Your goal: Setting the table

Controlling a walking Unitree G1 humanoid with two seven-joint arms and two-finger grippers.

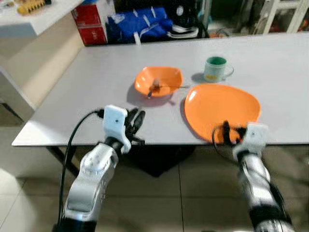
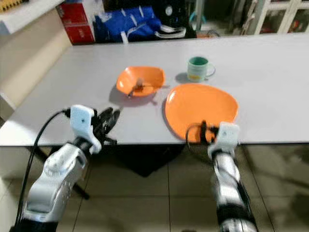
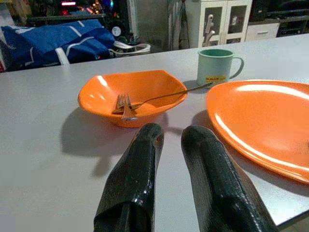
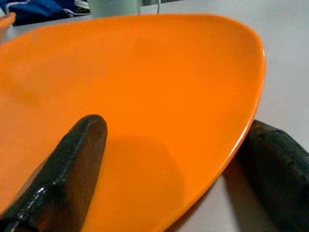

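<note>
Grey flat counter (image 1: 87,96), seen from above. Shallow orange plastic bowl (image 1: 159,80) sits near the middle; a slim metal fork (image 3: 145,100) lies in it, tines down in the hollow, handle leaning over the near rim, a second utensil's handle leaning toward the pale green ceramic mug (image 1: 216,68). Mug stands upright just behind the large flat orange plate (image 1: 222,109) (mug's contents not visible). Plate holds nothing and lies at the counter's near edge, just beside the bowl, on the robot's right of it.

Right end effector (image 4: 178,159): silver arm reaches up from below the counter edge, black fingers spread across the plate's near rim, one finger (image 4: 72,164) over the plate's upper face, the other outside its edge; whether they press on it, cannot tell.

Left end effector (image 3: 171,145): arm raised at the counter's near edge, short of the bowl, fingers slightly parted with a narrow gap, holding nothing.
</note>
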